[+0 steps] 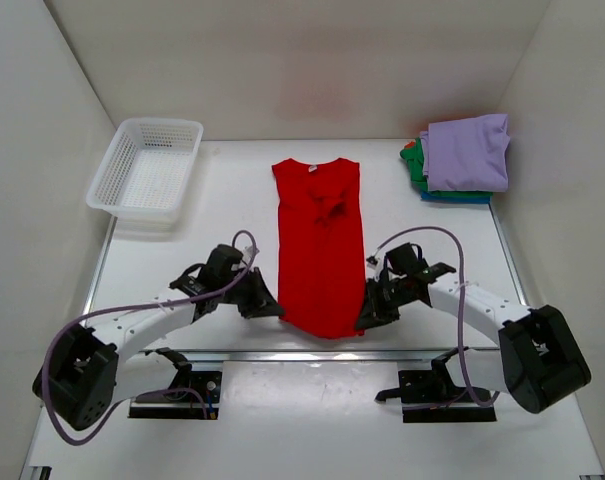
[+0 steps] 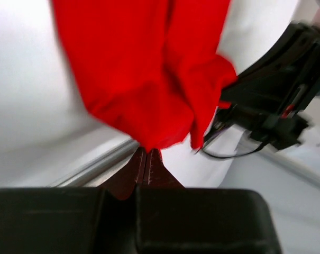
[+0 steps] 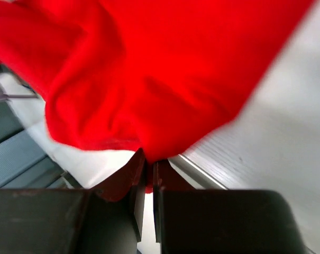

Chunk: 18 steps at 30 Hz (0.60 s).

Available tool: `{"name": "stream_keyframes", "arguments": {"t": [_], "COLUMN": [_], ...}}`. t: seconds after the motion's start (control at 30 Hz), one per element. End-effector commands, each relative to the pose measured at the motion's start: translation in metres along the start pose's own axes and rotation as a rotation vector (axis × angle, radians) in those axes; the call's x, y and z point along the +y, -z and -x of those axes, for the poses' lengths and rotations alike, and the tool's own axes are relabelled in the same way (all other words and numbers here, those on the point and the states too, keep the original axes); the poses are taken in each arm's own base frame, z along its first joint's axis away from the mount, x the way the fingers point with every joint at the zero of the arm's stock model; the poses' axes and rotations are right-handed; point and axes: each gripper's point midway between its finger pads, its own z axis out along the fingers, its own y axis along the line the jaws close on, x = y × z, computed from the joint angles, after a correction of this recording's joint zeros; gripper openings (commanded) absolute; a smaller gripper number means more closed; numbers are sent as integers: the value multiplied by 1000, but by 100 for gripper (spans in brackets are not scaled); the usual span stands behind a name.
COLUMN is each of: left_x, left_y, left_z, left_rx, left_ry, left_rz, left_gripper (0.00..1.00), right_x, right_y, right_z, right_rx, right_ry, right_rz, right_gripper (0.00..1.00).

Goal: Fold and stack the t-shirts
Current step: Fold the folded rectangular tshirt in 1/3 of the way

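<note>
left gripper (image 2: pixel 148 154): pinched tight on the red shirt (image 1: pixel 320 245), hem corner
right gripper (image 3: pixel 147 166): same deal, clamped on the other corner
folded stack (image 1: pixel 464 158): well past the right gripper

In the top view the left gripper (image 1: pixel 277 310) and right gripper (image 1: pixel 362 320) cover the red shirt's (image 1: pixel 320 250) two near corners, so the pinch itself is unseen there. Both wrist views crop the shirt at the top edge and smear it with blur, and its hem hides the very ends of the fingertips (image 3: pixel 129 177). In the left wrist view the right arm (image 2: pixel 276 100) is soft and runs off the right edge. Under the lavender shirt (image 1: pixel 467 152), the green shirt (image 1: pixel 414 165) and teal shirt (image 1: pixel 452 198) show only slivers, and their folds cannot be told.
</note>
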Motion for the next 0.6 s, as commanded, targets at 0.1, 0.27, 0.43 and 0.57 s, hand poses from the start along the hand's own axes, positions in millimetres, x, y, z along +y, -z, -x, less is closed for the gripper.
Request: {"name": "stream_keyframes", "arguments": {"t": [0.1, 0.27, 0.43, 0.57], "left_x": [-35, -51, -59, -64], "left_y": [15, -4, -20, -29], "left_z": [78, 160, 249, 304], "left_rx": [-80, -113, -193, -219], "left_ry": [-35, -37, -21, 2], "left_rz": [-92, -97, -103, -134], "left_gripper": [0, 0, 1, 38], "right_x": [27, 22, 1, -17], "right_y": [30, 45, 59, 68], "right_z": [74, 159, 266, 315], "right_rx": [-82, -141, -237, -286], "right_ry": [74, 97, 116, 111], "right_rz": [61, 43, -11, -54], "right_gripper": [0, 0, 11, 42]}}
